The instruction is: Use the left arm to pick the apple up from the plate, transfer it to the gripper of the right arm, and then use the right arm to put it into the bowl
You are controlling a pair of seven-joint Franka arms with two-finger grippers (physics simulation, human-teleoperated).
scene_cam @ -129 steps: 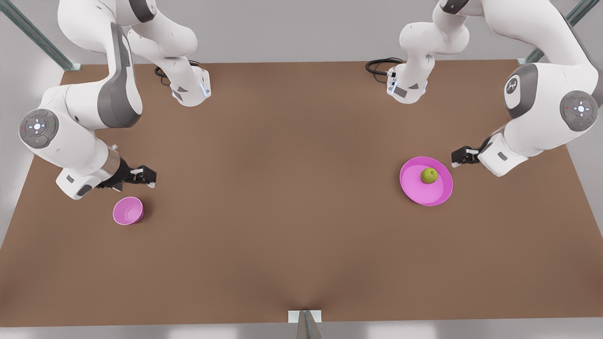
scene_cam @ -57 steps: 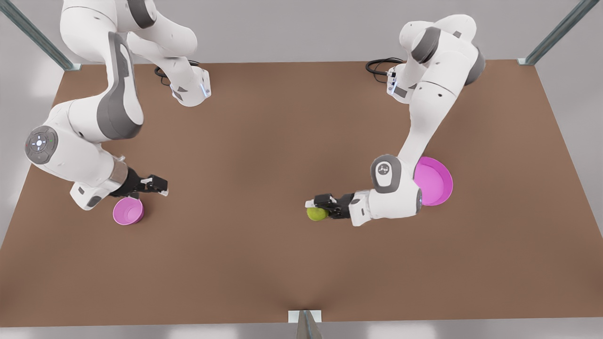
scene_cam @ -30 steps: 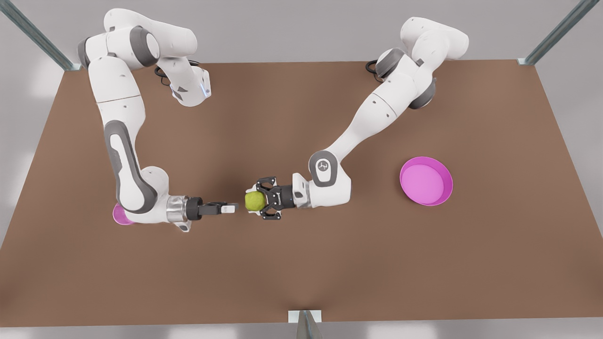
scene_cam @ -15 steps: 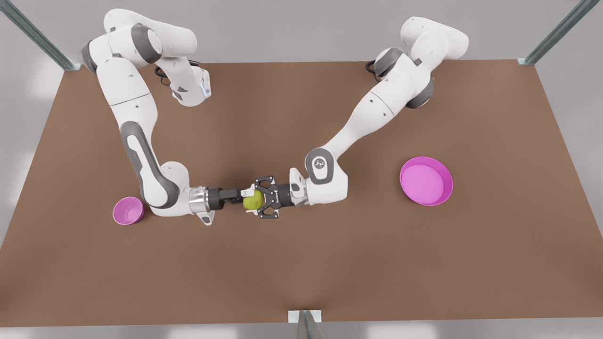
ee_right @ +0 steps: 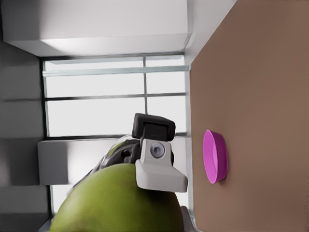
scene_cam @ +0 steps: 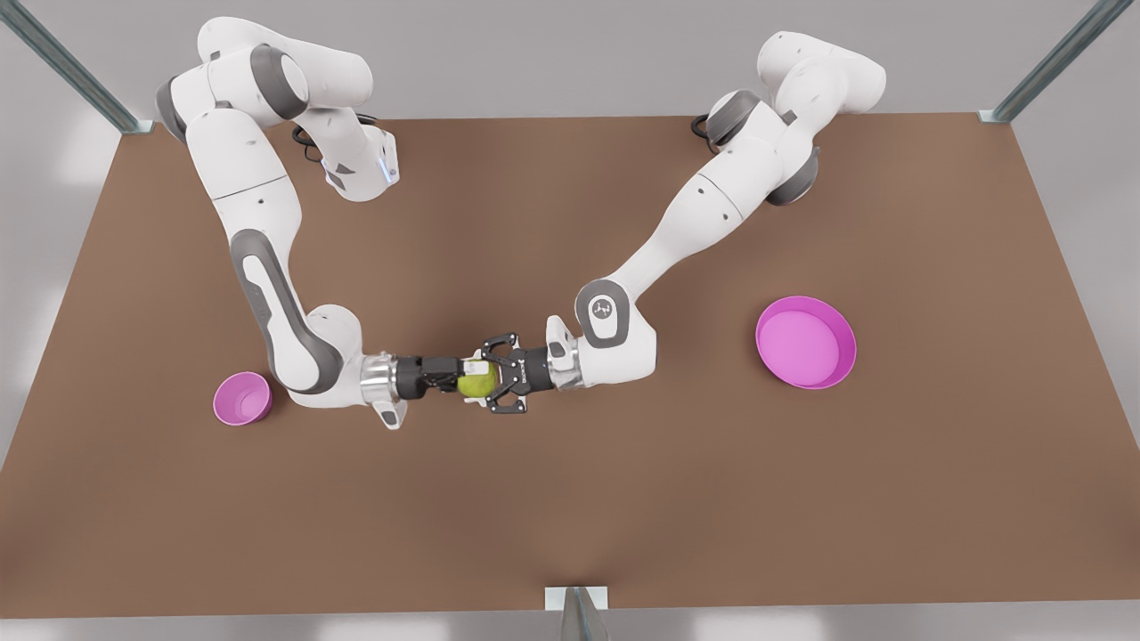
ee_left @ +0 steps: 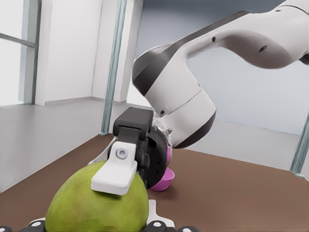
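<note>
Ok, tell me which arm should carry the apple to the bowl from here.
Right. The right gripper is already at the apple, which the left gripper holds above mid-table. The bowl sits close beside the right arm, far from the left one.

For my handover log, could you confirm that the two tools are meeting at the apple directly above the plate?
Not above the plate. The front view shows the left tool and right tool meeting at the apple over bare table, between the bowl and the plate, which lies well off to that view's right.
</note>
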